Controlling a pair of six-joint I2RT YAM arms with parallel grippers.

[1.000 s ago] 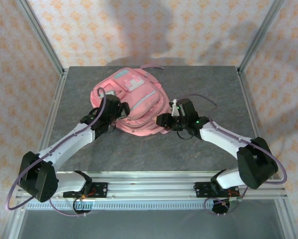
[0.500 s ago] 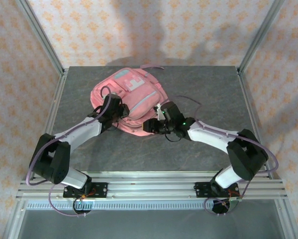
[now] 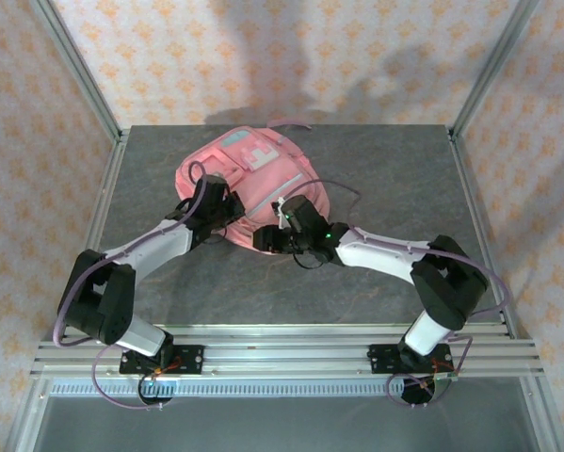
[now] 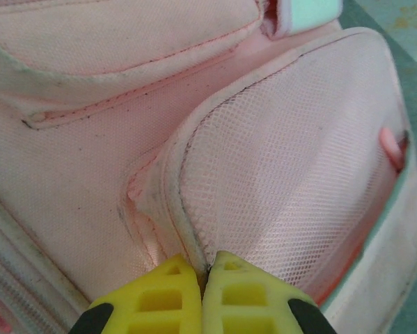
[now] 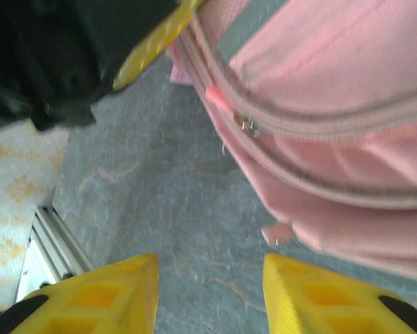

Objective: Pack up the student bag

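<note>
**Pack the student bag: opening stage, one grip made and the zip not yet taken.**

The student bag (image 3: 251,179) lies flat toward the back of the table (image 3: 385,169), with nothing to pack beside it. Your left gripper (image 4: 205,278) is pinched tight on the piped edge of the mesh pocket (image 4: 285,174) on the bag's side, so it appears to be anchoring the fabric. Your right gripper (image 5: 209,268) stands partly apart and holds nothing. It hovers over bare table just beside the bag's near edge. The pink zip pull (image 5: 218,97) sits ahead of it, up and off its centre line. Judged from this, you are readying the bag for unzipping. The next move calls for bringing the right fingers up to straddle that small pull, closing squarely, and drawing along the zip while the left holds steady.
</note>
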